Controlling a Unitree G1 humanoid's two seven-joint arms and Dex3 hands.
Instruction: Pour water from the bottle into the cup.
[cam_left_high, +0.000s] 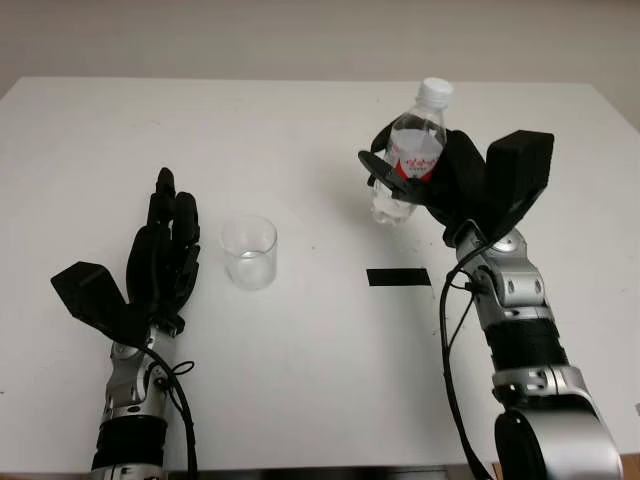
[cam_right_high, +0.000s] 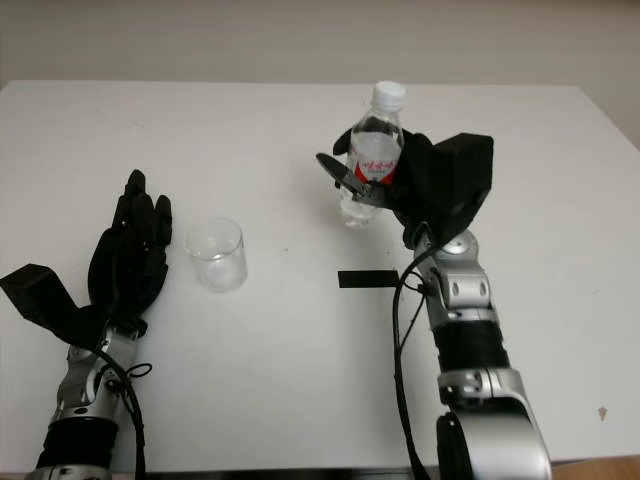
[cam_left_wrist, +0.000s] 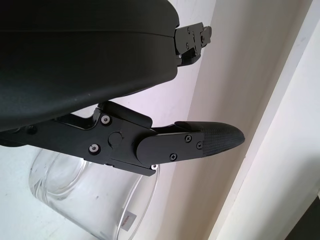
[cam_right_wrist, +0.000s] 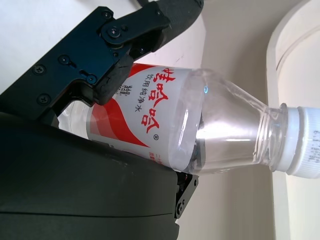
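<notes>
Right hand (cam_left_high: 430, 175) grips the capped water bottle (cam_left_high: 410, 160) above the white table (cam_left_high: 320, 380), its base visible; left hand (cam_left_high: 165, 250) open just beside the clear cup (cam_left_high: 249, 251).

Clear, glossy plastic in the bottle (cam_right_wrist: 200, 135), with a printed red-and-white label and a ribbed white cap, clasped by matt black plastic fingers (cam_right_wrist: 115, 45) of the right hand (cam_left_high: 455, 180) studded with small metal screws. Thin, smooth, transparent cup (cam_left_high: 249, 252) just beside the textured black fingers (cam_left_wrist: 210, 140) of the left hand (cam_left_high: 165, 255). Matt white bench (cam_left_high: 300, 370) beneath, with a strip of dull black tape (cam_left_high: 398, 277) below the right fingers.
</notes>
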